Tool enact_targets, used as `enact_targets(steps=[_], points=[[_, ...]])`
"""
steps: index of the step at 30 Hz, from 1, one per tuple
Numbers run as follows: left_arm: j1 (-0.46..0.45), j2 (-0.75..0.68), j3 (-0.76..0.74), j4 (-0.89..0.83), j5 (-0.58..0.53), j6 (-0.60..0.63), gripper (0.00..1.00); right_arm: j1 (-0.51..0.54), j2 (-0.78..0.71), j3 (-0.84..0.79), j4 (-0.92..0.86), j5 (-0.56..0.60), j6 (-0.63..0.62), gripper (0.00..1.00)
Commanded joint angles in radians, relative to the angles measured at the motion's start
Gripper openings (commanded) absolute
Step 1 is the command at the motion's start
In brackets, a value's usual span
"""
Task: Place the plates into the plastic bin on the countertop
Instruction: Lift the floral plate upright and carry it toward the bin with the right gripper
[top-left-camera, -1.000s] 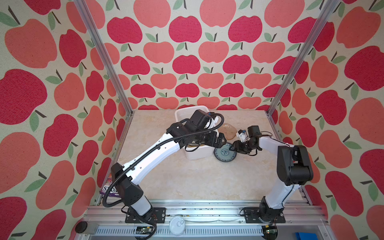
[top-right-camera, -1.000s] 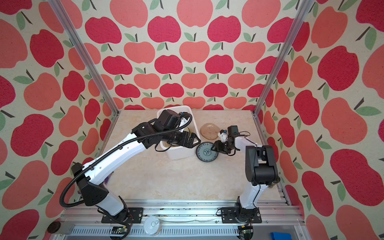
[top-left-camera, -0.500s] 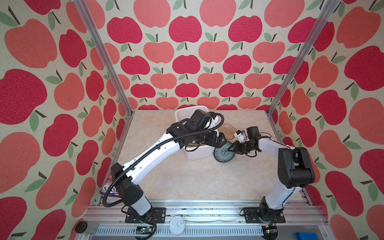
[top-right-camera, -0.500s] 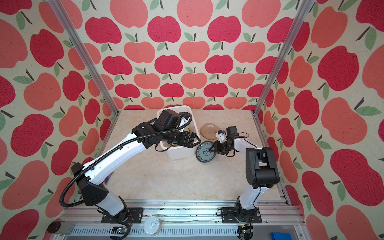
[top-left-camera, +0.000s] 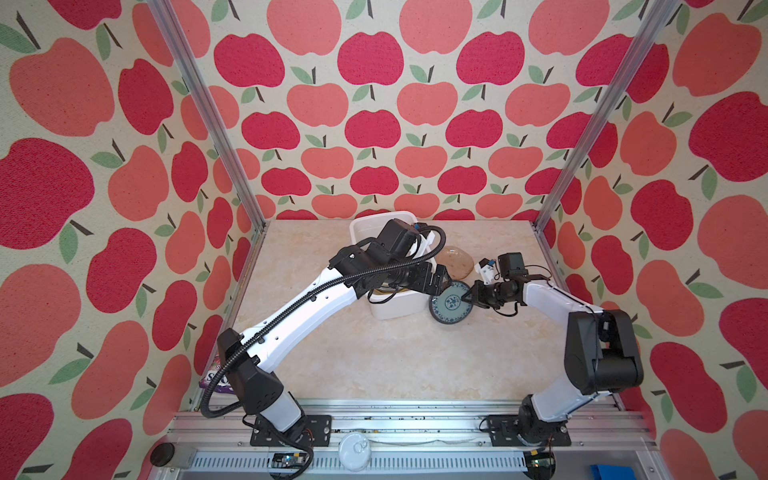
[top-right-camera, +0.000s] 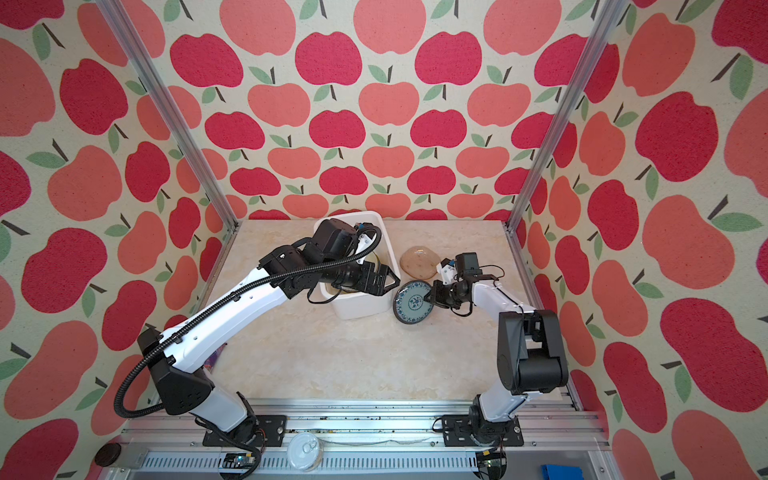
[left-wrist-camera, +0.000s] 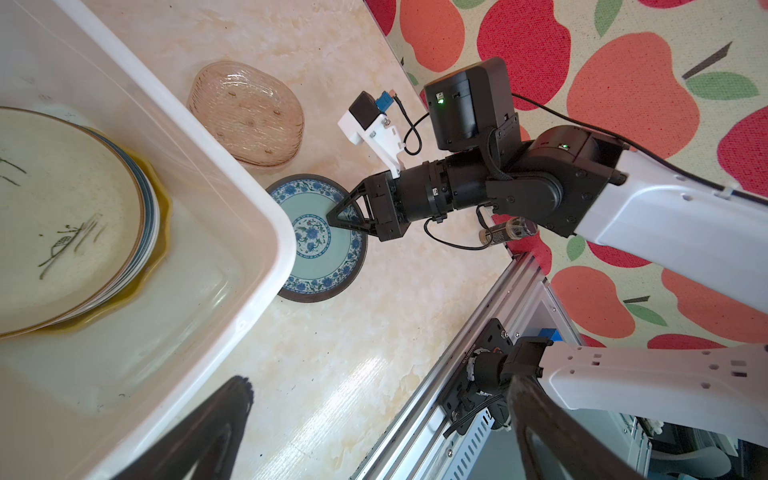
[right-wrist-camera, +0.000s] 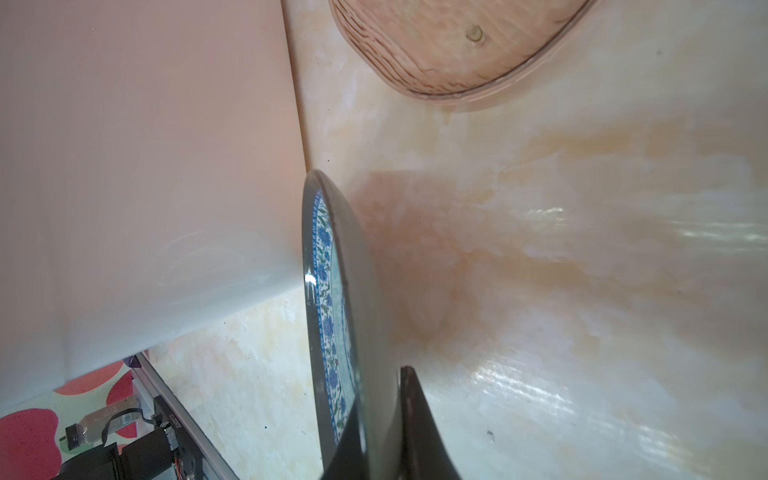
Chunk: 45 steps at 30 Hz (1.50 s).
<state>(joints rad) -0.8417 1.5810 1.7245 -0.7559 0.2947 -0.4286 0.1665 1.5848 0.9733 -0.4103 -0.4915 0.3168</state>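
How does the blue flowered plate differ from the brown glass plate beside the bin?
The round blue-patterned plate is opaque with a dark rim; the translucent brown glass plate is ribbed and more oval. The right hand is shut on the blue plate's rim; the brown one lies untouched. Both are outside the white plastic bin, by its side.

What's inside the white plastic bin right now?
The plastic bin holds a stack of plates: a cream plate with dark brush marks on top, a yellow scalloped plate lowest. The ones between show only edges, so their count is unclear.
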Motion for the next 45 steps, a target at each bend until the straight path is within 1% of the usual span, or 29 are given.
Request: enact_targets(steps=[1, 3, 7, 9, 11, 14, 16, 18, 20, 23, 27, 32, 34, 35, 38, 40, 41, 42, 45], points=[[0.003, -0.080, -0.024, 0.017, -0.050, 0.013, 0.99, 0.005, -0.111, 0.013, -0.112, 0.093, 0.057, 0.02], [0.004, -0.129, -0.056, 0.028, -0.083, 0.023, 0.99, 0.005, -0.177, 0.044, -0.195, 0.166, 0.079, 0.01], [0.018, -0.246, -0.131, 0.040, -0.144, 0.057, 0.99, 0.004, -0.307, 0.155, -0.409, 0.323, 0.114, 0.00], [0.043, -0.301, -0.169, 0.037, -0.158, 0.071, 0.99, 0.004, -0.356, 0.212, -0.480, 0.363, 0.133, 0.00], [0.079, -0.355, -0.207, 0.029, -0.164, 0.078, 0.99, 0.004, -0.391, 0.272, -0.536, 0.375, 0.165, 0.00], [0.147, -0.440, -0.268, 0.027, -0.153, 0.074, 0.99, 0.006, -0.412, 0.362, -0.581, 0.326, 0.248, 0.01], [0.189, -0.488, -0.313, 0.033, -0.128, 0.059, 0.99, 0.018, -0.416, 0.406, -0.587, 0.299, 0.334, 0.01], [0.213, -0.541, -0.347, 0.032, -0.126, 0.048, 0.99, 0.045, -0.429, 0.407, -0.552, 0.289, 0.449, 0.00], [0.225, -0.570, -0.380, 0.030, -0.133, 0.037, 0.99, 0.085, -0.444, 0.381, -0.478, 0.279, 0.581, 0.00], [0.233, -0.609, -0.430, 0.048, -0.144, 0.008, 0.99, 0.168, -0.450, 0.356, -0.392, 0.326, 0.767, 0.00], [0.236, -0.640, -0.485, 0.093, -0.139, -0.026, 0.99, 0.294, -0.439, 0.333, -0.254, 0.463, 1.004, 0.00], [0.235, -0.648, -0.505, 0.122, -0.133, -0.036, 0.99, 0.471, -0.363, 0.364, -0.139, 0.698, 1.258, 0.00], [0.235, -0.651, -0.510, 0.139, -0.126, -0.042, 0.99, 0.549, -0.321, 0.366, -0.077, 0.809, 1.402, 0.00], [0.235, -0.651, -0.513, 0.145, -0.121, -0.044, 0.99, 0.576, -0.298, 0.374, -0.056, 0.844, 1.450, 0.00], [0.235, -0.657, -0.516, 0.151, -0.121, -0.045, 0.99, 0.641, -0.205, 0.458, -0.065, 0.965, 1.541, 0.00], [0.236, -0.667, -0.522, 0.152, -0.130, -0.048, 0.99, 0.689, -0.150, 0.478, -0.024, 1.070, 1.613, 0.00], [0.235, -0.672, -0.523, 0.154, -0.135, -0.049, 0.99, 0.708, -0.124, 0.488, -0.004, 1.099, 1.644, 0.00], [0.235, -0.681, -0.526, 0.157, -0.140, -0.050, 0.99, 0.724, -0.088, 0.510, 0.006, 1.116, 1.676, 0.00], [0.236, -0.703, -0.531, 0.158, -0.154, -0.047, 0.99, 0.754, 0.024, 0.609, -0.011, 1.112, 1.729, 0.00]])
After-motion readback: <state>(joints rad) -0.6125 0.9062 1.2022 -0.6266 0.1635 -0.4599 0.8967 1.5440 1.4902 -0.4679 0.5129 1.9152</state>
